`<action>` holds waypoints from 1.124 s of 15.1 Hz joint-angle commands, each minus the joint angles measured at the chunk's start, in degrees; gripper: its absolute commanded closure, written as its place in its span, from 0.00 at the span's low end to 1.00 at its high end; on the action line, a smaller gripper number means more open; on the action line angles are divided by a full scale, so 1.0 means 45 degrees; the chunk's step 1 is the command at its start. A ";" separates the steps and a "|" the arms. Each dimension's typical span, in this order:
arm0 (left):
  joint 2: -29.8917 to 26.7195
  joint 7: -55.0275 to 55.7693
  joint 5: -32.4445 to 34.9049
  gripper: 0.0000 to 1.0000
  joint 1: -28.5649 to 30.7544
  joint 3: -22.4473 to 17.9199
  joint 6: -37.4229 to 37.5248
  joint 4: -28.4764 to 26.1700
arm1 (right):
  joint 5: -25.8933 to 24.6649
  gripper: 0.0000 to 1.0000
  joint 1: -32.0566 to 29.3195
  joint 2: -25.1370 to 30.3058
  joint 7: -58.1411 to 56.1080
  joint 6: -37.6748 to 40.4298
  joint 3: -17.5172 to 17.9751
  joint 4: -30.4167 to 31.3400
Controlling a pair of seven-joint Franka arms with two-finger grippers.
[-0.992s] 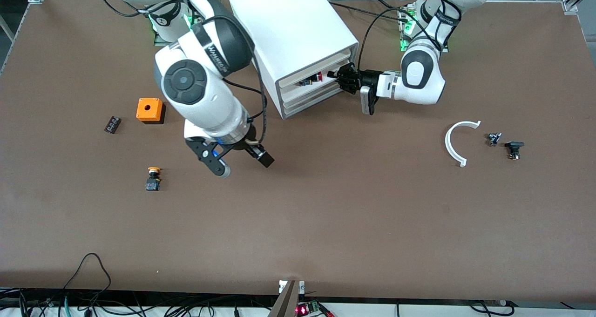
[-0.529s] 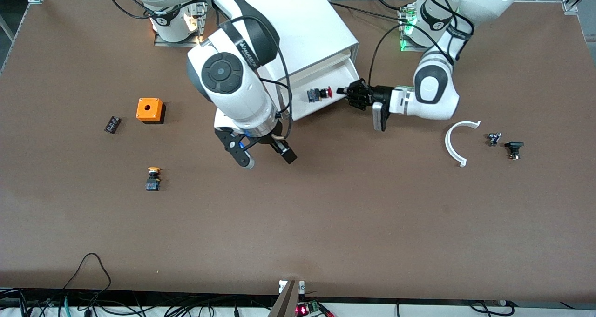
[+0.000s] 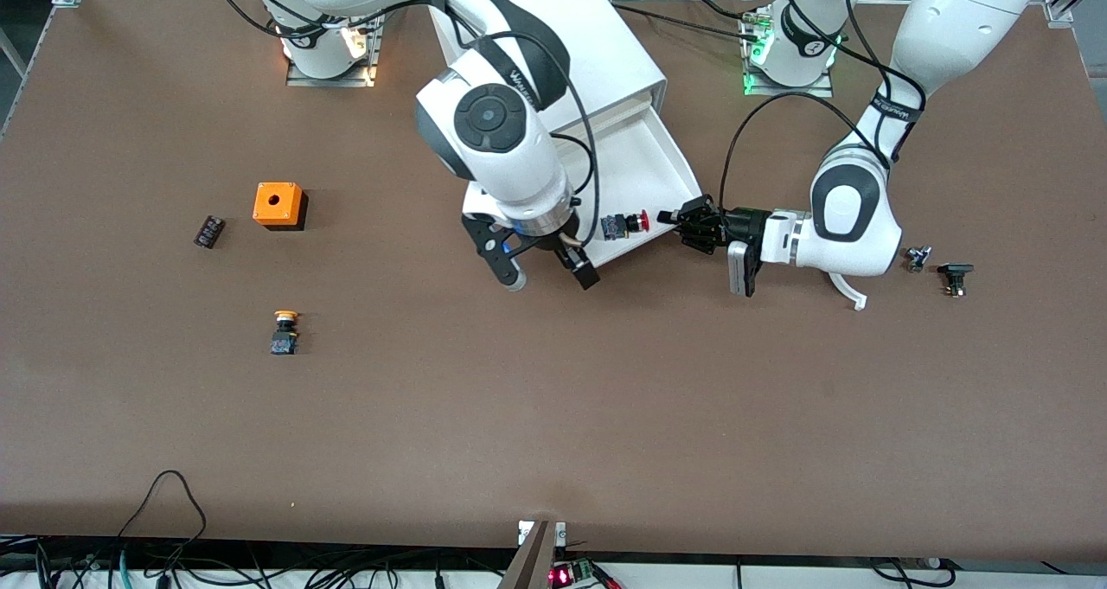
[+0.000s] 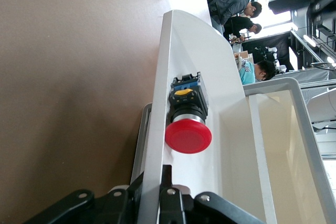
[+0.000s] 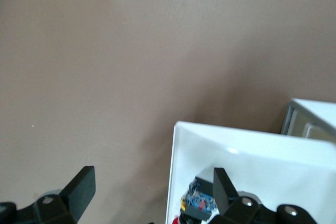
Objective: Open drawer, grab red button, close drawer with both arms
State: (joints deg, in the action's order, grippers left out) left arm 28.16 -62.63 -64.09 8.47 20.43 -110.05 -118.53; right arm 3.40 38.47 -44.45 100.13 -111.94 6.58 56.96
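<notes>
Front view, read from the right arm's end of the tabletop across to the left arm's end, with the shallow white tray drawer (image 3: 662, 169) as landmark. That drawer stands pulled well out of the big white box cabinet (image 3: 553, 44). The right arm's black two-finger gripper (image 3: 540, 271) hangs over the drawer's front corner toward the right arm's end, jaws spread wide and holding nothing. The small red-capped push button on a black blocky body (image 3: 624, 224) lies on its side inside the drawer, just inside the front wall. Its long axis runs along that wall, red cap pointing toward the left arm's end. The left arm's black gripper (image 3: 683, 220) sits at the drawer's front corner toward the left arm's end, jaws closed on the front wall; the left wrist view shows the white wall (image 4: 157, 129) running between them, the red cap (image 4: 188, 136) just beside.

By my judgement, the right gripper is the free one and the nearer for a grasp: the button lies toward the left arm's end from its jaws and inside the tray, so it must cross the front wall and come down. Room is tight between that wall and the left gripper. The drawer floor nearer the cabinet is bare.
</notes>
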 commanded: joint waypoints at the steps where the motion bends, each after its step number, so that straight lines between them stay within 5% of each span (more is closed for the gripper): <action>1: 0.0344 -0.0282 0.0745 1.00 -0.0066 -0.0029 -0.0662 0.0306 | 0.0144 0.01 0.0433 -0.0415 0.1144 -0.0105 -0.0095 -0.0645; 3: 0.0344 -0.0301 0.0746 1.00 -0.0046 -0.0029 -0.0662 0.0306 | 0.0144 0.01 0.0649 -0.0629 0.1925 -0.0339 -0.0095 -0.0645; 4: 0.0344 -0.0282 0.0726 0.86 -0.0046 -0.0009 -0.0662 0.0306 | 0.0144 0.01 0.0824 -0.0708 0.2122 -0.0360 -0.0114 -0.0645; 5: 0.0344 -0.0359 0.0745 0.01 -0.0026 -0.0009 -0.0662 0.0306 | 0.0125 0.01 0.1039 -0.0844 0.2201 -0.0321 -0.0153 -0.0645; 12: -0.0279 0.0456 0.0979 0.00 0.0325 -0.0029 -0.0409 0.0345 | -0.0012 0.01 0.1782 -0.1547 0.3061 -0.0516 -0.0212 -0.0567; 17: -0.0769 0.4046 0.3864 0.00 0.0345 -0.0009 0.1090 0.2000 | -0.0188 0.03 0.1822 -0.1627 0.3023 -0.0516 -0.0212 -0.0411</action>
State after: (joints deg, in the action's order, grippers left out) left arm 26.16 -51.62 -52.39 9.76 20.28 -109.38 -113.54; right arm 3.24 46.07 -50.85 112.64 -114.46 6.01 56.77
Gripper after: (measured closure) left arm 0.000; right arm 0.009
